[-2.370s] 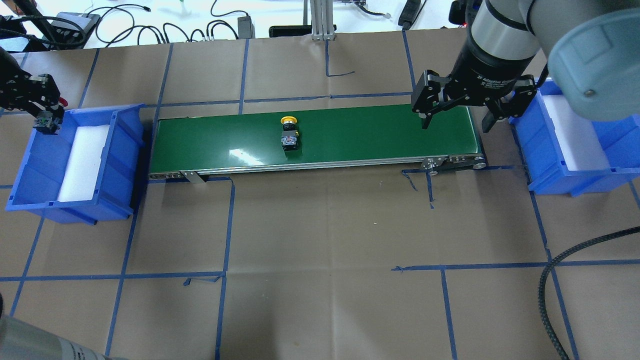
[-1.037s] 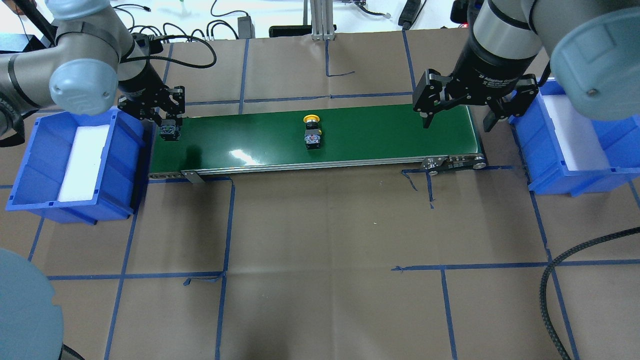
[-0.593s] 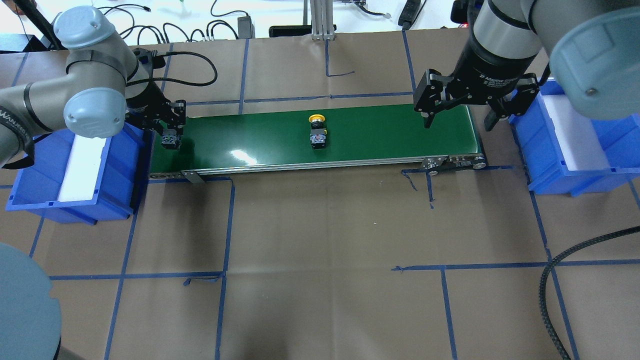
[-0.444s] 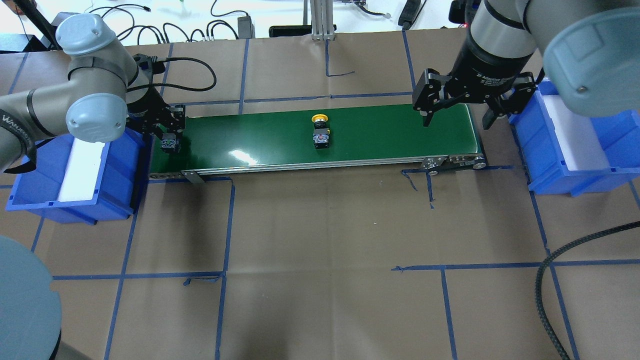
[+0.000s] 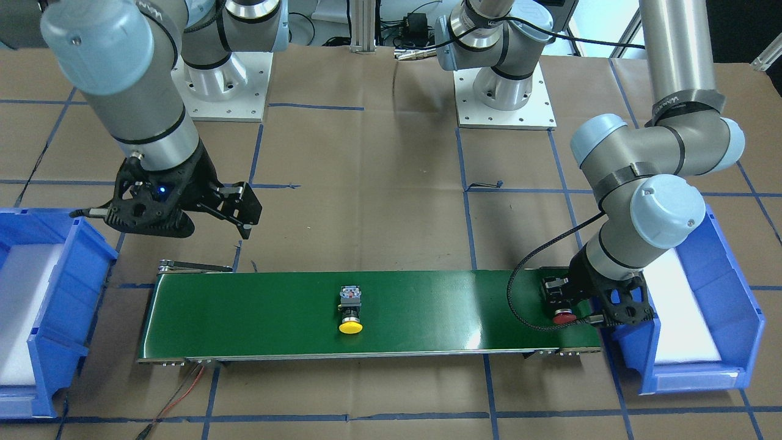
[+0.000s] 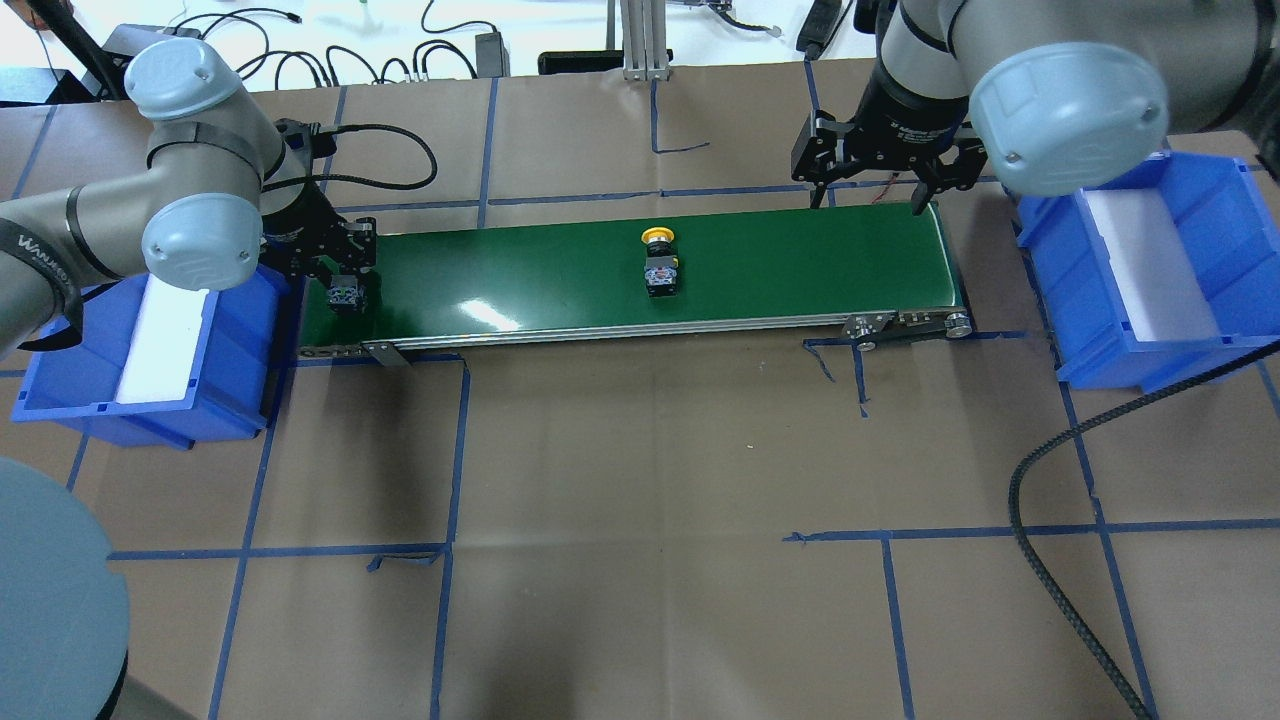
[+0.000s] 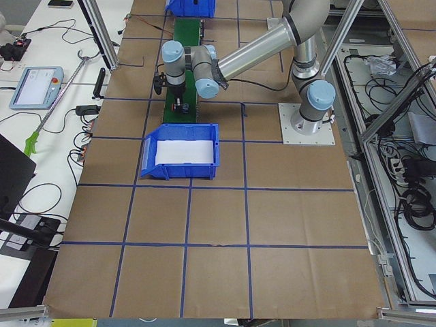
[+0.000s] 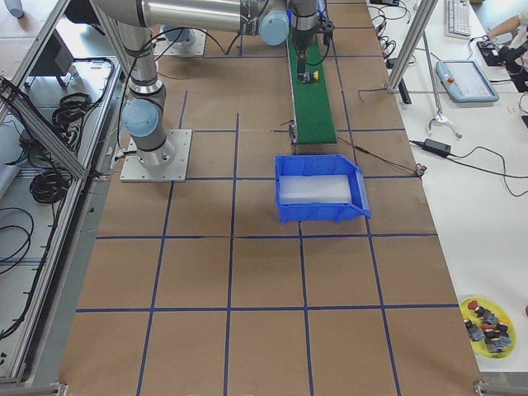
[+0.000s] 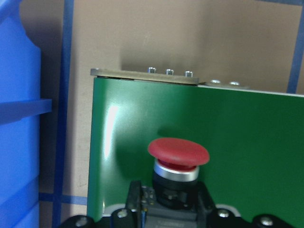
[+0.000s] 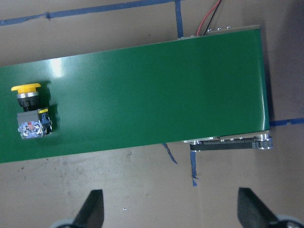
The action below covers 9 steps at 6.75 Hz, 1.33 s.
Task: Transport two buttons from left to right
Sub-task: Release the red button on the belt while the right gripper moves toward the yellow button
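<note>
1. We count two buttons: one yellow button [image 6: 660, 264] and one red button [image 9: 178, 155].
2. We count two claws, one green belt [image 6: 800, 265] and two blue bins. One bin [image 6: 60, 398] stands at the left of the overhead frame and the other bin [image 6: 1240, 205] at the right. Each bin holds a white pad. All of these stand on the paper-covered bench [image 6: 640, 500].
3. The yellow button lies on its side at the middle of the belt, cap toward the top of the overhead frame. It touches neither claw.
4. The left claw [image 6: 341, 282] is clenched on the red button's dark body at the left end of the belt, just beside the left bin. In the left wrist view the red cap projects forward of the claw, above the green surface. We cannot tell whether the button touches the belt.
5. The right claw [image 6: 866, 198] is released, fingers spread wide, and grasps nothing. It hangs at the upper right of the overhead frame, near the belt's right end.
6. In the right wrist view the fingertips frame bare paper beside the belt's railed edge. The yellow button lies at the left of that frame, well apart from them.
</note>
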Each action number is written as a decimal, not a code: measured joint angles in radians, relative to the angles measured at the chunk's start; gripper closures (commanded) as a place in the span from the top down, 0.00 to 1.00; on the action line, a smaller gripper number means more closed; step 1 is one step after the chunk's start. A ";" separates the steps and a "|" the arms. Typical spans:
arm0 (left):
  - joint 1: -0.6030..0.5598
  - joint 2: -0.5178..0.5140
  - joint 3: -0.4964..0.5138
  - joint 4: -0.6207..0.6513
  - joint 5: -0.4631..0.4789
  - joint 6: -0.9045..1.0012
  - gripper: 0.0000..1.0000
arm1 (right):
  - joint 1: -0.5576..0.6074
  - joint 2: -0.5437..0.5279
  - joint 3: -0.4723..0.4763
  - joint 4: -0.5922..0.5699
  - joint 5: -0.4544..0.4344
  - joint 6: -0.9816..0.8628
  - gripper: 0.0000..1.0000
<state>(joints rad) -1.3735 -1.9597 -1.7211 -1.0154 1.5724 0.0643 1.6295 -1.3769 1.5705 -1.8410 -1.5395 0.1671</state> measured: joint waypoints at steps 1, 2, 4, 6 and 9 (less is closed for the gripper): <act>-0.002 -0.003 0.000 -0.001 -0.006 -0.016 0.99 | 0.000 0.041 -0.002 -0.039 0.002 0.000 1.00; -0.003 -0.004 0.002 0.000 -0.009 -0.025 1.00 | -0.001 0.068 -0.003 -0.059 0.003 0.000 1.00; -0.005 -0.003 0.024 -0.001 -0.010 -0.033 1.00 | -0.002 0.092 -0.003 -0.113 0.004 -0.001 1.00; -0.015 0.027 0.059 -0.024 -0.011 -0.046 1.00 | -0.002 0.101 0.006 -0.130 0.024 0.004 1.00; -0.075 0.117 0.194 -0.303 -0.017 -0.092 1.00 | -0.002 0.139 0.002 -0.144 0.104 0.017 1.00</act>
<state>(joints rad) -1.4484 -1.8423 -1.5273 -1.3181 1.5557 -0.0280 1.6275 -1.2374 1.5726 -1.9853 -1.4355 0.1846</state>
